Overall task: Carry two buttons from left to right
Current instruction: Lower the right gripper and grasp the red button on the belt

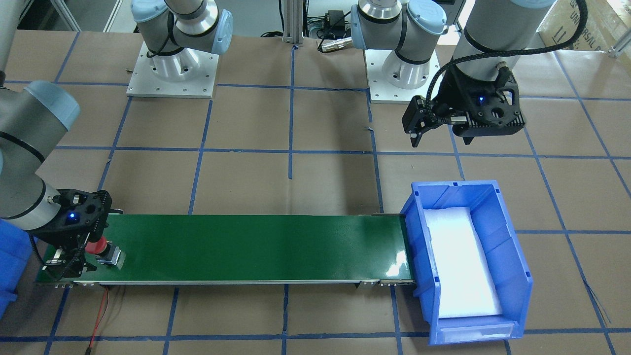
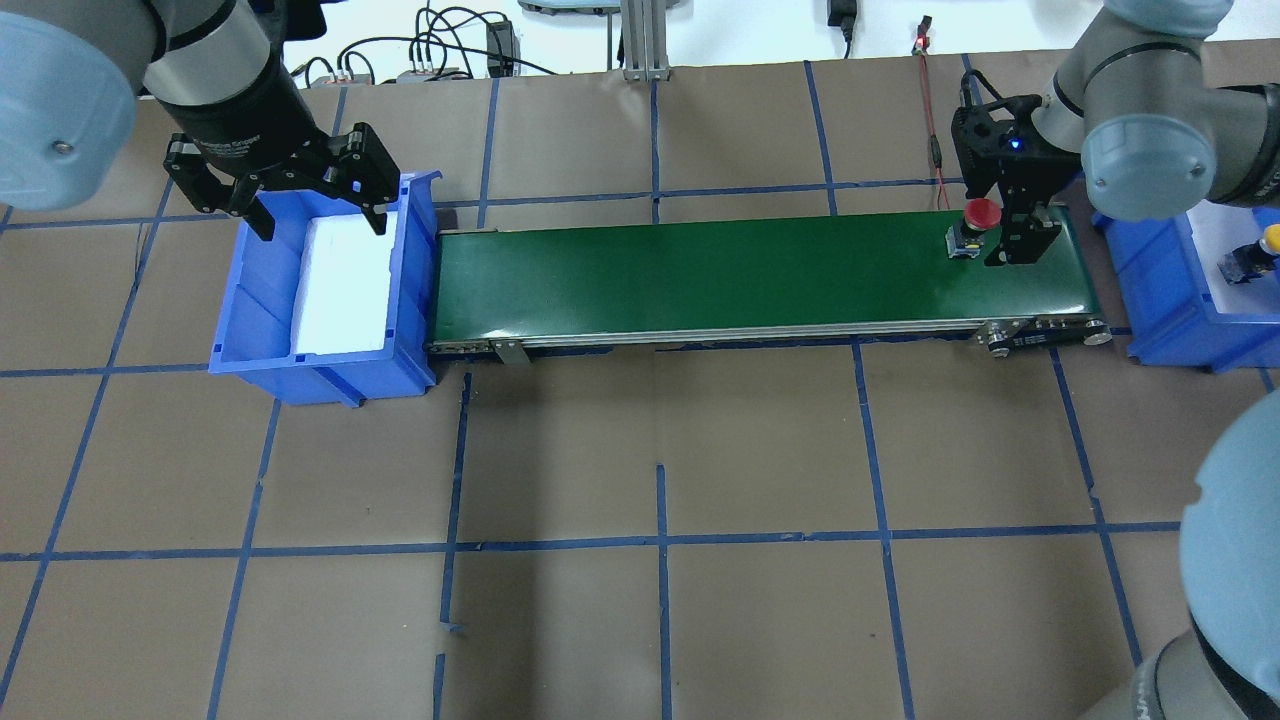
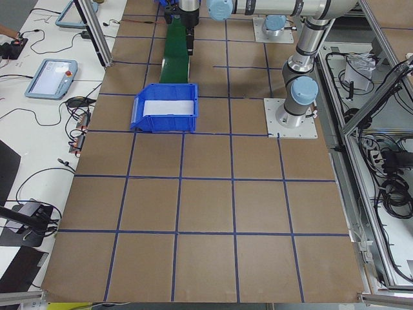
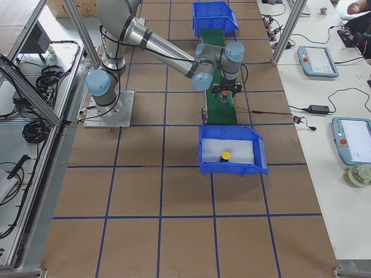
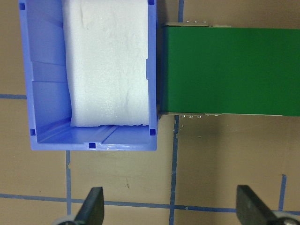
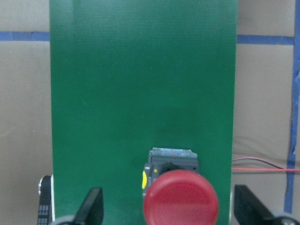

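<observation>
The red button (image 2: 982, 212) rests on the green conveyor belt (image 2: 700, 270) at its right end. It also shows in the front view (image 1: 98, 245) and the right wrist view (image 6: 180, 199). My right gripper (image 2: 1003, 228) is open, with its fingers wide on both sides of the red button and not touching it. The yellow button (image 2: 1270, 240) lies in the blue bin (image 2: 1170, 300) at the far right, on white foam. My left gripper (image 2: 318, 215) is open and empty above the far rim of the left blue bin (image 2: 250, 300).
The left bin holds only a white foam pad (image 2: 345, 285) and butts against the belt's left end. A red wire (image 1: 101, 310) runs from the belt's right end. The arm bases (image 1: 172, 74) stand behind the belt.
</observation>
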You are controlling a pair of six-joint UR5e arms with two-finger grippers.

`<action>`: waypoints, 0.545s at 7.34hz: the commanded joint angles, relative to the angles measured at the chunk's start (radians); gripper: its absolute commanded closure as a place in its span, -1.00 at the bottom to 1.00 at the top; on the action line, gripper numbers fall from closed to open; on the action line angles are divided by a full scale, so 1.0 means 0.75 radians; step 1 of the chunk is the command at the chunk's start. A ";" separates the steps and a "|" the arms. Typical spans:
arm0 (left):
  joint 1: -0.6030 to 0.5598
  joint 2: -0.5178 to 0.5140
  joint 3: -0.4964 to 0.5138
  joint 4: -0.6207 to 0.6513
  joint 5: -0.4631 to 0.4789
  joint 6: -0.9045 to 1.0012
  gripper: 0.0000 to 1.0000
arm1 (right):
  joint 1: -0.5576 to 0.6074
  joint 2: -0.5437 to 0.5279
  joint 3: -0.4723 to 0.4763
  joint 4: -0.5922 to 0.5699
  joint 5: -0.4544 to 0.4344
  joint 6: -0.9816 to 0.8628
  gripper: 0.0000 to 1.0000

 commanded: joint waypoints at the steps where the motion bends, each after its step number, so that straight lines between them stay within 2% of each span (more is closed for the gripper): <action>1: 0.000 0.001 0.001 0.002 0.002 0.000 -1.00 | -0.002 0.004 -0.001 -0.047 -0.062 -0.005 0.81; 4: 0.000 0.003 -0.001 0.000 0.000 0.000 -1.00 | -0.002 0.002 -0.005 -0.047 -0.073 -0.009 0.88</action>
